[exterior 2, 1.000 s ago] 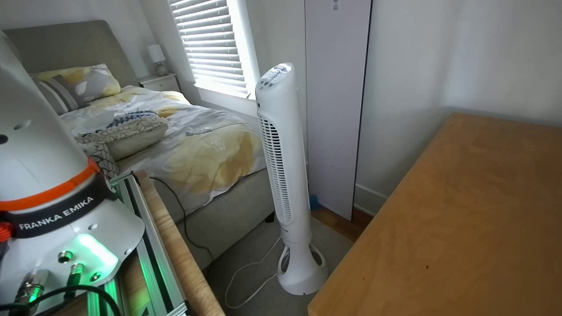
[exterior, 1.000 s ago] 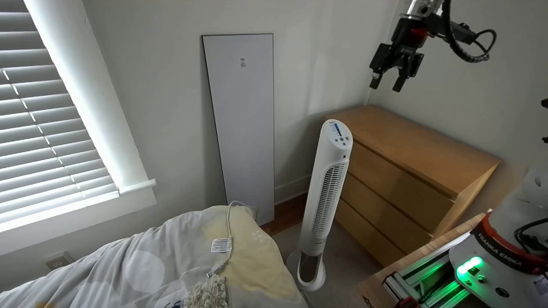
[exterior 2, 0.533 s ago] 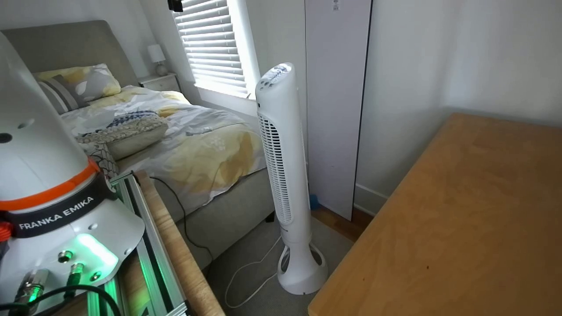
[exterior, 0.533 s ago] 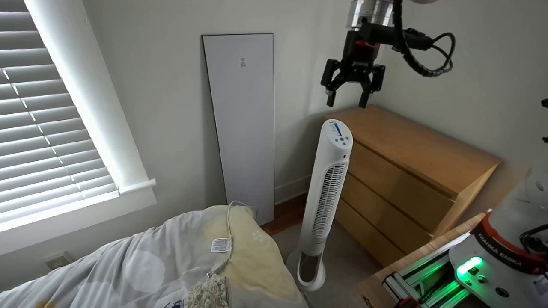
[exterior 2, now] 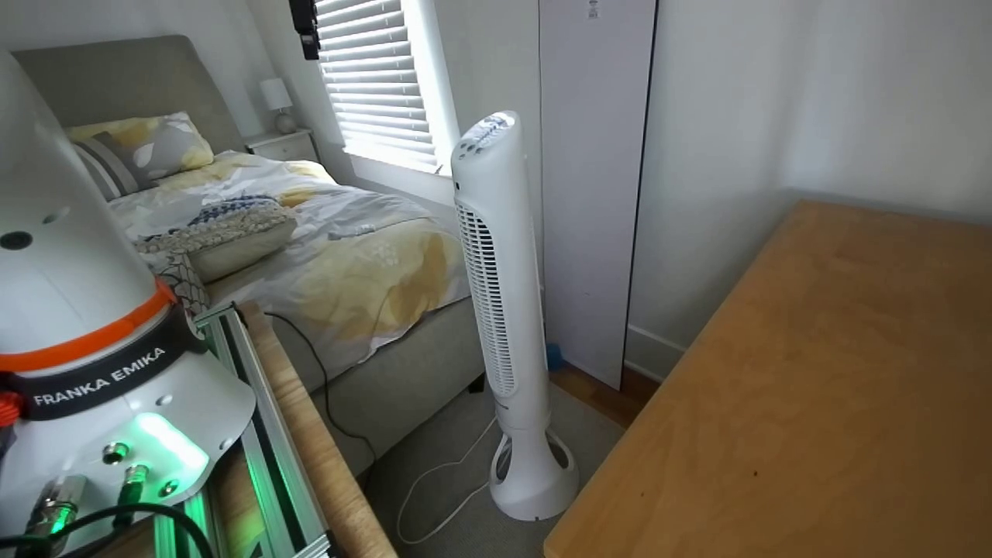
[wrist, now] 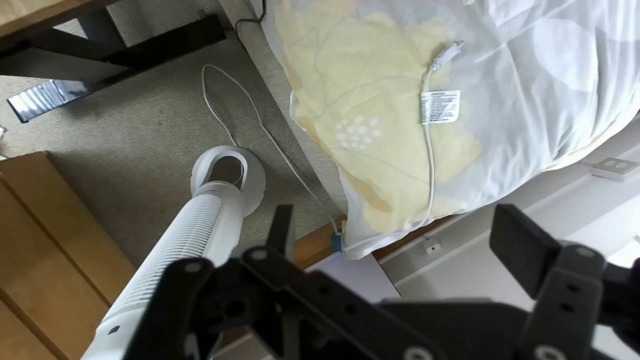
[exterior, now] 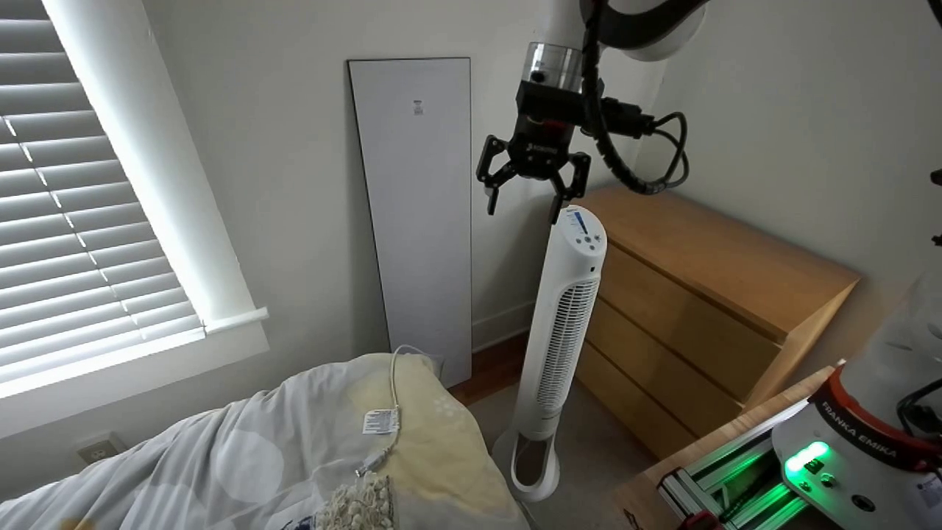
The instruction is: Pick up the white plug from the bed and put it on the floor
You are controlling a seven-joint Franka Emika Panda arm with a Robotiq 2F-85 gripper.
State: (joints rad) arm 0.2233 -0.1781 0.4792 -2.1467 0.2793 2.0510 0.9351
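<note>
The white plug (exterior: 374,462) lies on the bed (exterior: 250,449) in an exterior view, beside a cushion. In the wrist view the plug (wrist: 446,55) lies on the bed's sheet (wrist: 385,165) near the top. Its white cord (wrist: 430,155) runs past a paper label to the bed's corner. My gripper (exterior: 523,213) is open and empty, high above the bed and just beside the fan's top in that exterior view. In the wrist view its fingers (wrist: 522,245) stand wide apart, away from the plug. The floor (wrist: 145,120) shows between bed and dresser.
A white tower fan (exterior: 563,331) stands on the floor between the bed and the wooden dresser (exterior 2: 814,387). A white panel (exterior: 423,221) leans against the wall. A knotted cushion (exterior: 357,504) lies by the plug. The fan's thin cord (exterior 2: 442,465) loops on the floor.
In an exterior view my gripper has moved left and down, from above the dresser to beside the fan's top. Its fingers are still wide apart. The plug has not moved.
</note>
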